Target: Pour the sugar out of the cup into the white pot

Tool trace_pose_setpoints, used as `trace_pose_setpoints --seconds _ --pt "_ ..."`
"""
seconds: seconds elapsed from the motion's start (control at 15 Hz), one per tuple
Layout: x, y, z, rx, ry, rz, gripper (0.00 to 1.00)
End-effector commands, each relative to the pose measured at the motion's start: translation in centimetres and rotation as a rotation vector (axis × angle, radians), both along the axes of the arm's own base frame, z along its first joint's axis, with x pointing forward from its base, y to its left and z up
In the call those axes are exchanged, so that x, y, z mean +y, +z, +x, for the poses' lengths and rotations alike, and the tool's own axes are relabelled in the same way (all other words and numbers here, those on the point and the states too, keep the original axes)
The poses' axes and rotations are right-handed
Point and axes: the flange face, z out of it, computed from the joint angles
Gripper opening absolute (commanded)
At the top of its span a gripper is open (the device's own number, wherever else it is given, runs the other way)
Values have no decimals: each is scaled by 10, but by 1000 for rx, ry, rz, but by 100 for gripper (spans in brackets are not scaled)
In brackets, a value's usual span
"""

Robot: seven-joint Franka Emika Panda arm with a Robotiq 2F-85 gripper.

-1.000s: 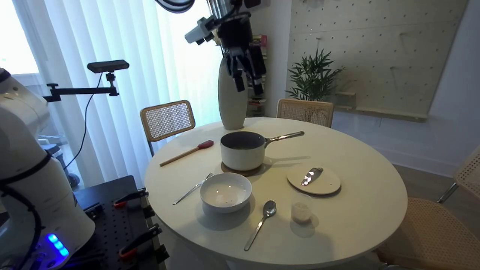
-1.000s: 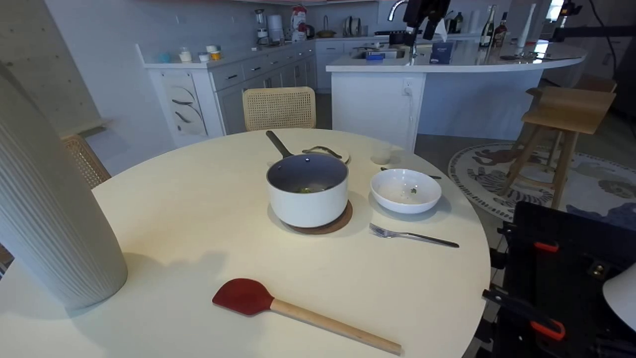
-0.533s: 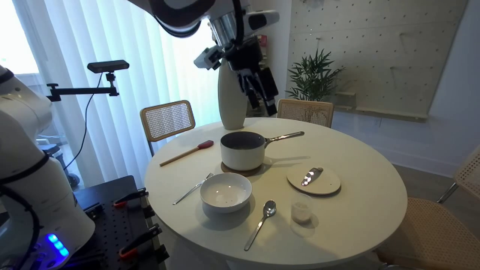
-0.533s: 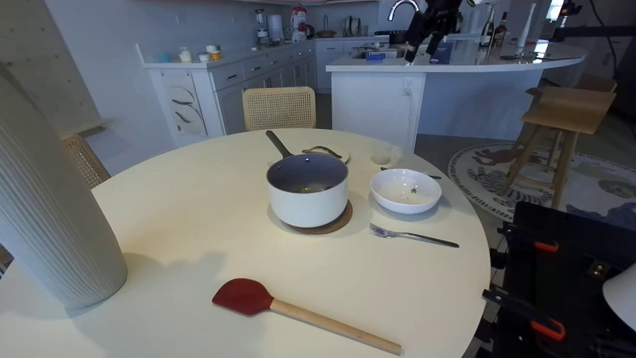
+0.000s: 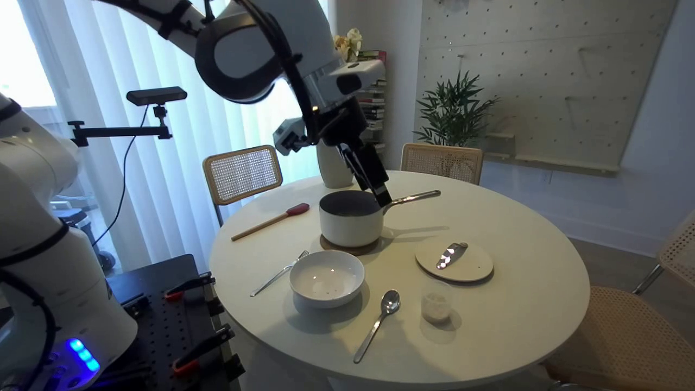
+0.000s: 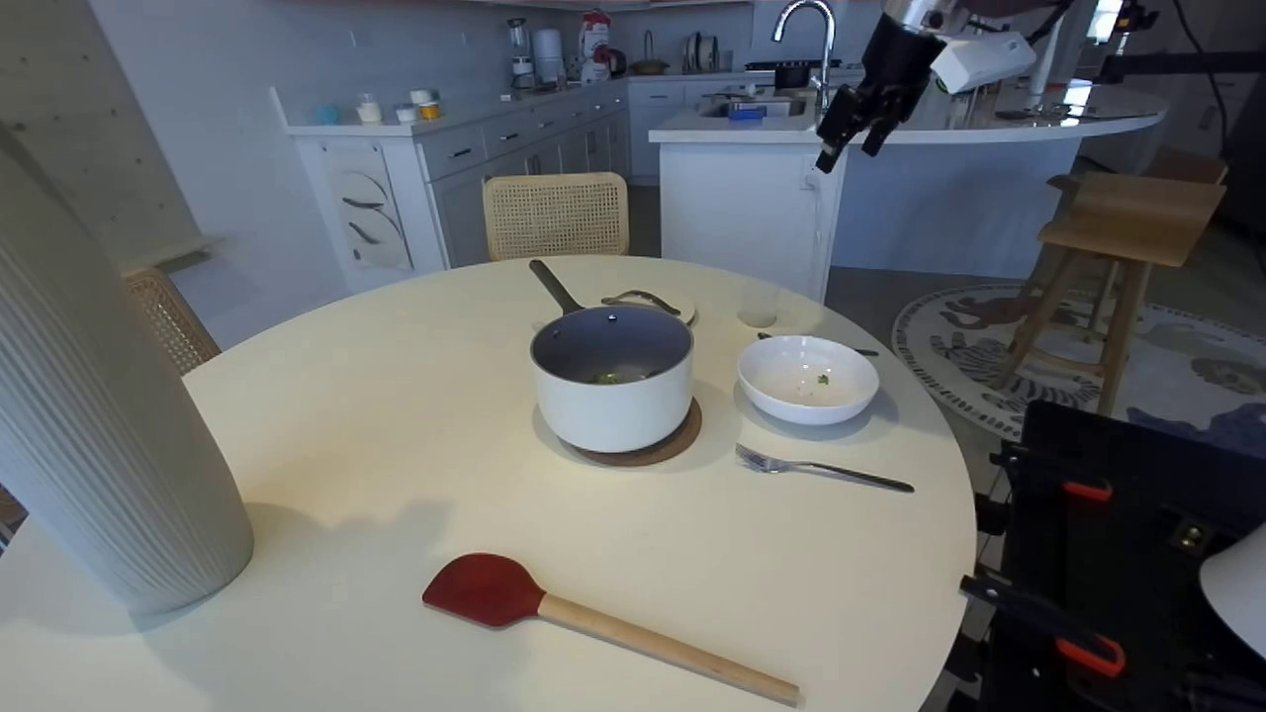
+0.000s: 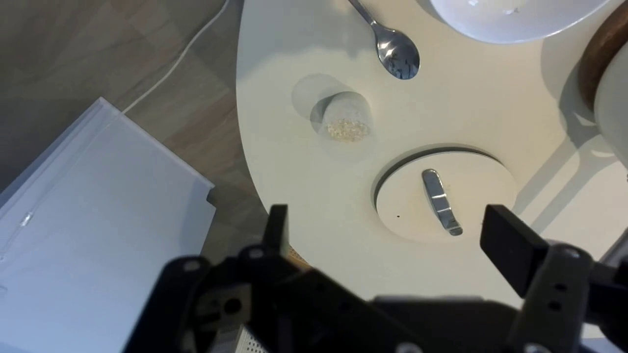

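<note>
The tool (image 7: 386, 223) hangs above the tabletop (image 5: 510, 309), fingers (image 7: 512, 250) spread well apart. In the wrist view a lid (image 7: 471, 191) shows in the gap. Between lid and spoon (image 7: 398, 53) the cup (image 7: 347, 117) stands upright, mouth up and axis vertical, sugar (image 7: 348, 131) in its bottom. Well apart from it, the white pot (image 6: 613, 413) rests level on a trivet (image 6: 679, 440), its long straight handle (image 6: 557, 287) pointing away from the spatula (image 6: 603, 625).

A home's dining area is opening onto a kitchen: cane-backed wooden chairs (image 6: 556, 216) are standing around a round cream worktop (image 6: 415, 405), a curved chrome tap (image 6: 829, 42) is rising above a white kitchen island (image 6: 742, 210), and pale grey cabinets (image 6: 457, 200) are standing behind.
</note>
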Motion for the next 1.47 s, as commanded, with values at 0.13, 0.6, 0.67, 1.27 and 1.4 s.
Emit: trace_pose_setpoints --seconds 0.13,0.6,0.67,1.27,1.4 --pt "5 -34 -13 -7 -41 -10 100" --pt "-5 -72 -4 -28 -88 2 100" --pt "-5 -77 -1 -37 -89 6 100" --pt "-8 -124 29 -56 -76 18 100" --pt "-10 -132 39 -58 -76 19 100"
